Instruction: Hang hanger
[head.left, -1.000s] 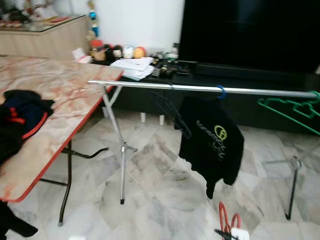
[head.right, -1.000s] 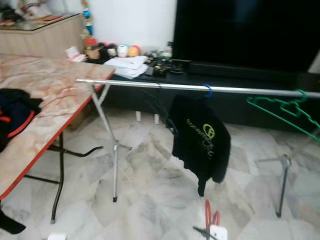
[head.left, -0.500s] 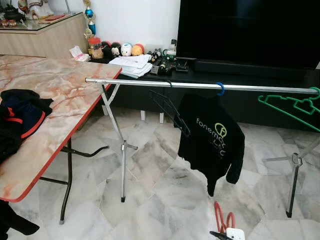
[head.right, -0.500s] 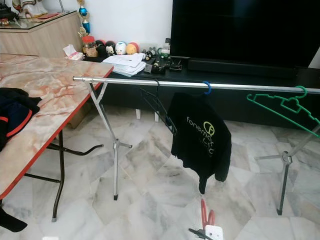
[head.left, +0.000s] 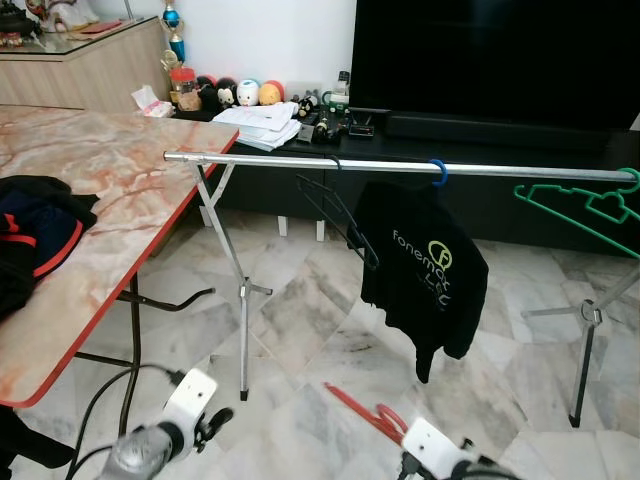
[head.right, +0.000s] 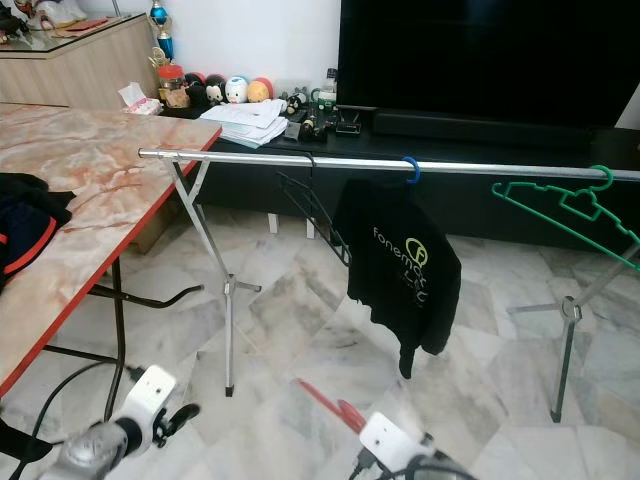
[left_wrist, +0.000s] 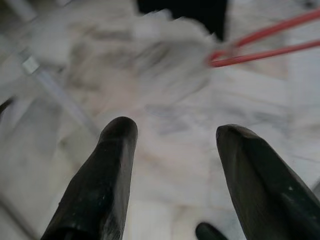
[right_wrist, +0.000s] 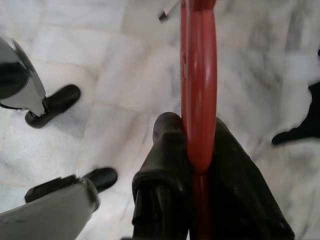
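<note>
A red hanger (head.left: 362, 409) sticks up and to the left from my right gripper (right_wrist: 196, 131), which is shut on it low in front of me, over the floor. Its red bar (right_wrist: 199, 85) runs straight out between the black fingers (right_wrist: 167, 137). My left gripper (left_wrist: 175, 131) is open with nothing in it, low on the left beside the table, and the red hanger (left_wrist: 260, 42) crosses beyond it. The silver clothes rail (head.left: 300, 163) stands ahead. On it hang an empty black hanger (head.left: 340, 208), a black shirt (head.left: 425, 270) on a blue hook, and a green hanger (head.left: 590, 205).
A marble-topped folding table (head.left: 110, 190) with dark clothes (head.left: 35, 230) stands on the left, its corner close to the rail's left end. A big black TV (head.left: 500, 55) on a low console with papers and toys (head.left: 262, 120) is behind the rail. Rail legs (head.left: 243, 300) stand on marble floor.
Both arms have risen into the eye views. The red hanger has been lifted and now points up and left. The picture has sharpened and shifted slightly as the camera moved.
</note>
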